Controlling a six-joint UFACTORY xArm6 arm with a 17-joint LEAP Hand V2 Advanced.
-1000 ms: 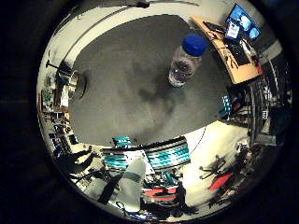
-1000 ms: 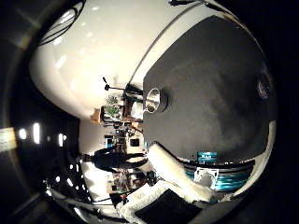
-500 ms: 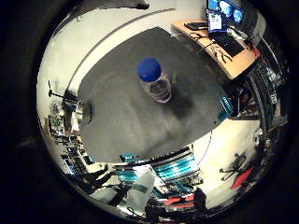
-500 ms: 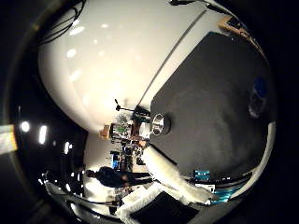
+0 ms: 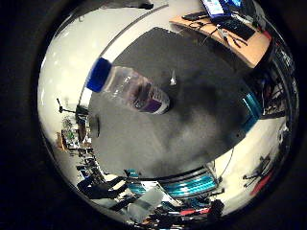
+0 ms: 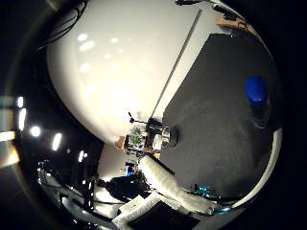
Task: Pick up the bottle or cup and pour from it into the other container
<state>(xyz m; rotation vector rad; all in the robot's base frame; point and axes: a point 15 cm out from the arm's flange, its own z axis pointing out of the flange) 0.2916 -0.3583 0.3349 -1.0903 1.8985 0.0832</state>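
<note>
A clear plastic bottle (image 5: 136, 93) with a blue cap (image 5: 98, 74) stands upright on the dark grey table top (image 5: 192, 124). It shows large in the little finger side view, so it is close to the palm. A small metal cup (image 6: 167, 137) stands near the table's far edge, well away from the bottle, whose blue cap (image 6: 255, 91) also shows in the thumb side view. My right hand (image 6: 170, 184) shows as a white finger stretched out straight over the table's edge. It holds nothing and touches neither the bottle nor the cup.
A small pale scrap (image 5: 172, 79) lies on the table just behind the bottle. A wooden desk (image 5: 235, 40) with laptops stands beyond the table. A tripod and cluttered equipment (image 6: 136, 139) stand on the pale floor past the cup.
The palm has moved toward the bottle, which now shows much larger and nearer. The bottle and the cup stay where they stood on the table.
</note>
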